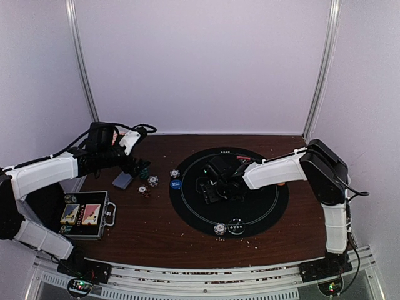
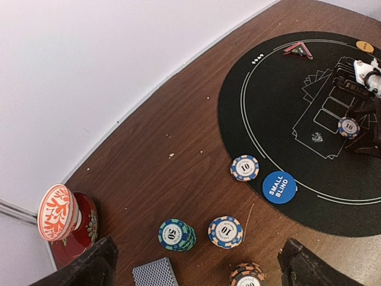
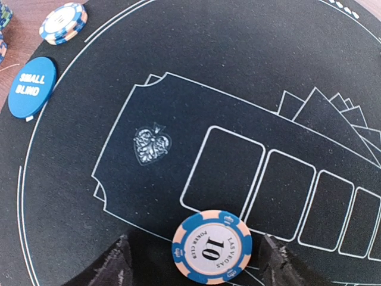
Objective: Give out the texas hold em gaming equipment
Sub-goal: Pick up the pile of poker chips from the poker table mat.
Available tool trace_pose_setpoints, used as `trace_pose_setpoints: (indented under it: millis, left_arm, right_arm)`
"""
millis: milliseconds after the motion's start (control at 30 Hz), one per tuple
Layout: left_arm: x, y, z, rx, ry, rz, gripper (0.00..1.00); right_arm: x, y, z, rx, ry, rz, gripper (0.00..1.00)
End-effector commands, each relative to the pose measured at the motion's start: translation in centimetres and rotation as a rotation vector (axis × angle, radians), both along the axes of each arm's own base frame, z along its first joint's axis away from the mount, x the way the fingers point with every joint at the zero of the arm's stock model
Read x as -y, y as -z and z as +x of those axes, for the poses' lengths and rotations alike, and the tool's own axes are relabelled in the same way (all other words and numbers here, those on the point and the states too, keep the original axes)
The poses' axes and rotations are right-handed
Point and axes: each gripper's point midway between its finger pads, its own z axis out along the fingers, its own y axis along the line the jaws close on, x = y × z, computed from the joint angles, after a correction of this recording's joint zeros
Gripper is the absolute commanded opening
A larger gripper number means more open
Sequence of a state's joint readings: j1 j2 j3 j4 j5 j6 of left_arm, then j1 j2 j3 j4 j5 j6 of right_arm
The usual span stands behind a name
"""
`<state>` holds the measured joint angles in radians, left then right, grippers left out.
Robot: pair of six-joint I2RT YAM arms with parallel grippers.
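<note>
The right gripper point(image 3: 196, 257), its dark rough-surfaced jaws spread and clear of contact, brackets a flat round "10" chip point(image 3: 211, 246) with blue-and-cream striped rim, which lies face up between the fingertips on the matte black round mat point(image 3: 71, 179), near its centre.

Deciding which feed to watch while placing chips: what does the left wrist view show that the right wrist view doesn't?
Left wrist only: the red bowl, green 50 chip stack, card deck, red-triangle marker, orange button. Both: fingers of the right tool flanking the 10 chip, not touching it; that 10 chip, the Small Blind button, the black mat.
</note>
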<state>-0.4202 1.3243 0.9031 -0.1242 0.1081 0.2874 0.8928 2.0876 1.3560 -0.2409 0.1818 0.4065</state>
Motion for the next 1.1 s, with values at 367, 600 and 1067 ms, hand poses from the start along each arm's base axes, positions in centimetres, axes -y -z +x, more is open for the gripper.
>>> trace_pose_setpoints:
  millis: [367,600,1067]
  left_arm:
    - [-0.7,-1.2,0.8,0.046,-0.036,-0.037,0.98]
    - [-0.9,-1.3,0.8,0.048,-0.041,-0.041,0.98]
    - [-1.0,-1.2,0.9,0.045,-0.045,-0.045,0.98]
  right_arm:
    - [1.0,1.2,-0.5,-0.008,0.025,-0.046,0.47]
    - [1.7,0.7,-0.1,0.022,0.054,-0.064,0.37]
    - [5.8,-4.5,2.1,0.113,0.17,0.056,0.34]
